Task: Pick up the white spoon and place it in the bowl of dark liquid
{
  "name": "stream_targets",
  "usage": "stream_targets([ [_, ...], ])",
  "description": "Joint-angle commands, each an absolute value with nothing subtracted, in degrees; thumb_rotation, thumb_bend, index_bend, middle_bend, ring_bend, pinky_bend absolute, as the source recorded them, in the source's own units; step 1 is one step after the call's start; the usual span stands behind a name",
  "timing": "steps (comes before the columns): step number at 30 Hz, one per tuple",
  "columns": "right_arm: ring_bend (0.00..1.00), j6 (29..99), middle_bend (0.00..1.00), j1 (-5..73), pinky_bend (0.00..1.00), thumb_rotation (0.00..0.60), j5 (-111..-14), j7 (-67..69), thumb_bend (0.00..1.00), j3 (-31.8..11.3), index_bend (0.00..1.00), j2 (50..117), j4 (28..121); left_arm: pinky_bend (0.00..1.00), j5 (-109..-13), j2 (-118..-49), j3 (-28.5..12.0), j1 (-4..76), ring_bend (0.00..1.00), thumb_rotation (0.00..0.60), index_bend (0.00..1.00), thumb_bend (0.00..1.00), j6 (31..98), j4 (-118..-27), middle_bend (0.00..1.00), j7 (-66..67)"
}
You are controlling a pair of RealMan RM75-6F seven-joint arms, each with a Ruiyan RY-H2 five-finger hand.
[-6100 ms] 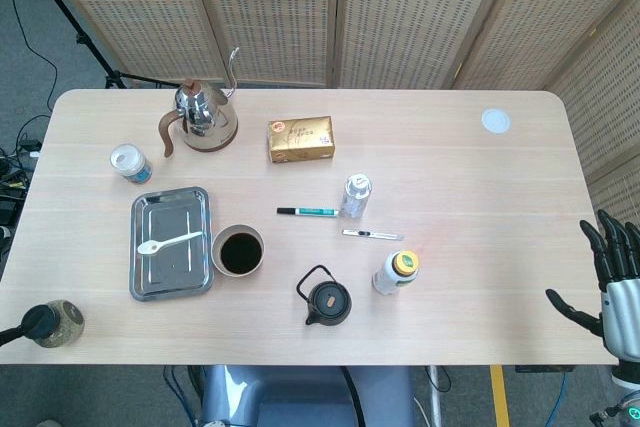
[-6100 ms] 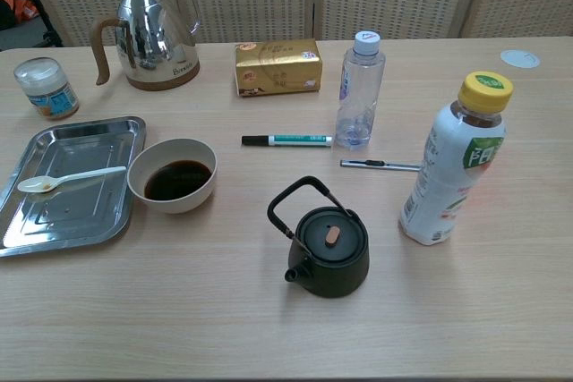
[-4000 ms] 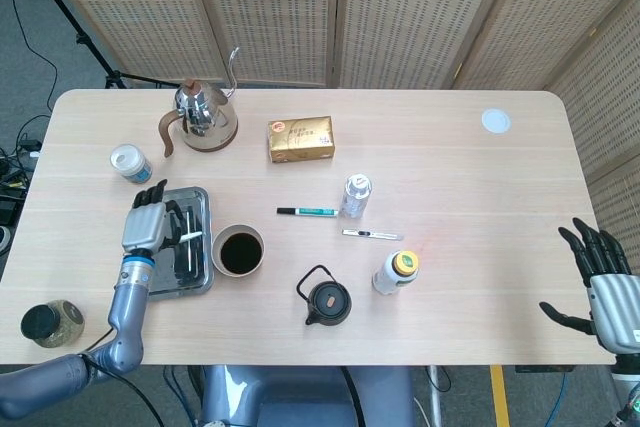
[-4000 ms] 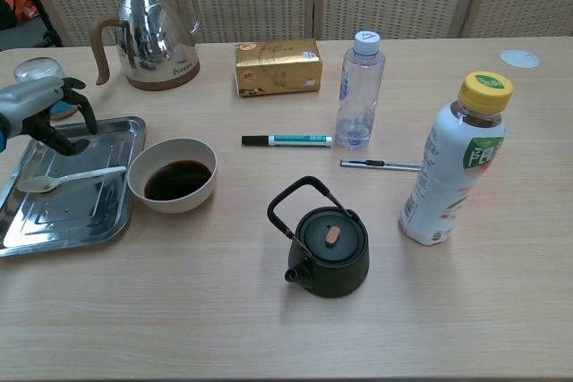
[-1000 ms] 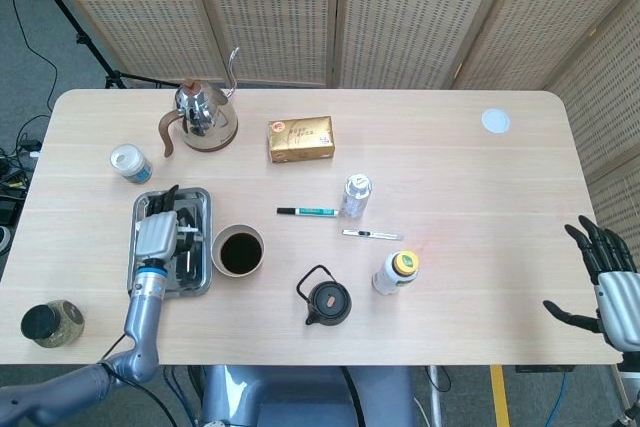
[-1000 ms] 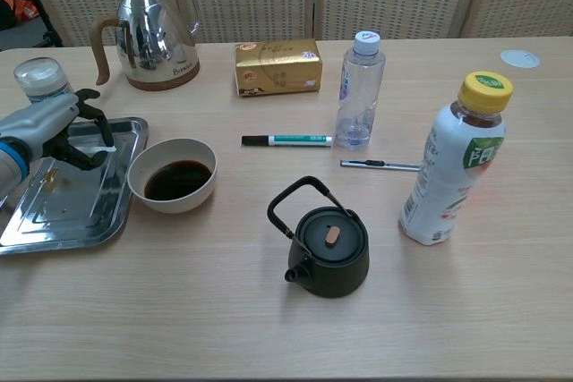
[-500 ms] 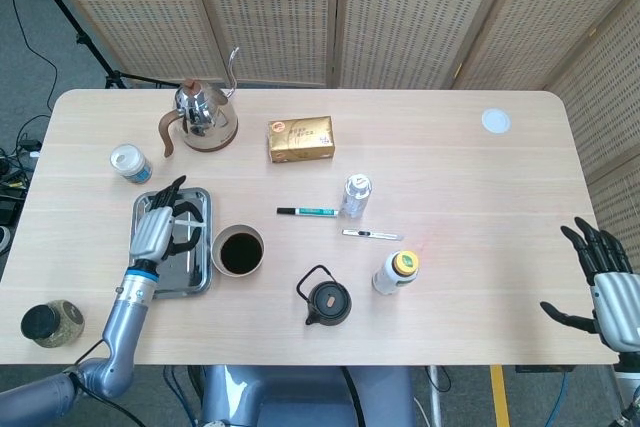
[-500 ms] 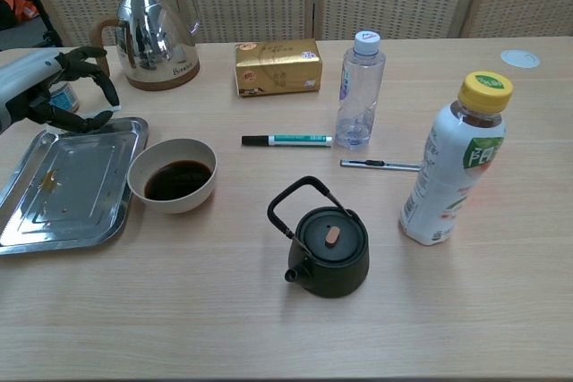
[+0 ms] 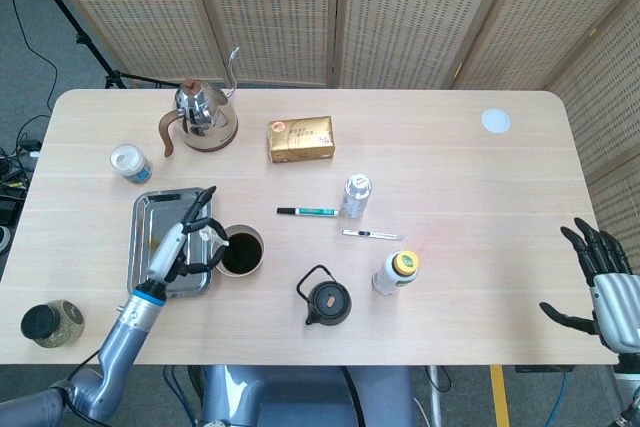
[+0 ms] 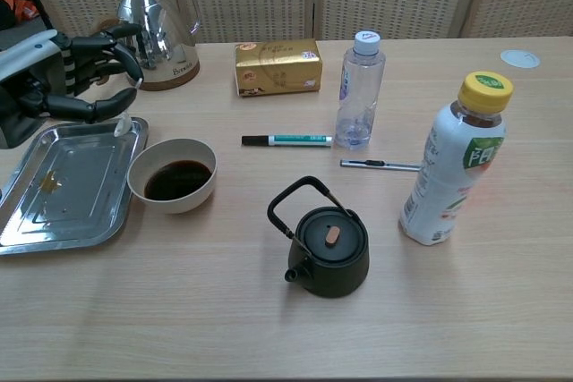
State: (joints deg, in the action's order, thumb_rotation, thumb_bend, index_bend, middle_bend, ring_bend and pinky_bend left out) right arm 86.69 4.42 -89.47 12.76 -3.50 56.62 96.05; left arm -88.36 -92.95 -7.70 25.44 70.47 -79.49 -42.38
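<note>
My left hand [image 9: 188, 239] [image 10: 79, 78] hovers above the right edge of the steel tray [image 9: 150, 219] [image 10: 63, 190], pinching the white spoon [image 9: 209, 232] [image 10: 122, 125]. The spoon's end hangs down just left of the white bowl of dark liquid [image 9: 262, 250] [image 10: 179, 202], which stands beside the tray. Most of the spoon is hidden by the fingers. My right hand [image 9: 606, 282] waits at the table's far right edge with its fingers spread, holding nothing; the chest view does not show it.
A steel kettle [image 9: 200, 117] [image 10: 158, 35] and a small jar [image 9: 130, 162] stand behind the tray. A gold box [image 10: 277, 66], a marker [image 10: 286, 140], a clear bottle [image 10: 360, 89], a black teapot [image 10: 329, 248] and a drink bottle [image 10: 455, 163] lie to the right of the bowl.
My left hand has lifted the spoon off the tray and carried it up and to the right, toward the bowl. The tray now holds no spoon. The right hand has barely moved.
</note>
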Motion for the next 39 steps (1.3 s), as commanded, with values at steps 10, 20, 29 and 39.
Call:
stream_targets([
  [10, 0.00, 86.67, 0.00, 4.41, 0.00, 0.600, -88.87, 14.17, 0.00, -3.85, 0.05, 56.15, 95.76, 0.00, -89.51, -102.31, -5.57, 27.79, 0.00, 0.600, 0.62, 0.44, 70.43, -68.30, 0.00, -52.85],
  [20, 0.00, 86.21, 0.00, 4.56, 0.00, 0.600, -88.02, 14.95, 0.00, -4.20, 0.05, 56.01, 95.31, 0.00, -87.90, -105.84, -5.77, 28.93, 0.00, 0.600, 0.63, 0.44, 68.88, -62.47, 0.00, -57.56],
  [29, 0.00, 85.22, 0.00, 4.93, 0.00, 0.600, -87.22, 14.85, 0.00, -4.39, 0.05, 56.35, 94.80, 0.00, -86.06, -109.10, -6.71, 30.04, 0.00, 0.600, 0.63, 0.44, 67.14, -56.25, 0.00, -62.82],
  [39, 0.00, 84.49, 0.00, 5.19, 0.00, 0.600, -86.49, 15.17, 0.00, -4.61, 0.05, 56.47, 94.46, 0.00, -85.71, -111.63, -7.10, 31.47, 0.00, 0.600, 0.63, 0.44, 66.08, -51.83, 0.00, -64.46],
])
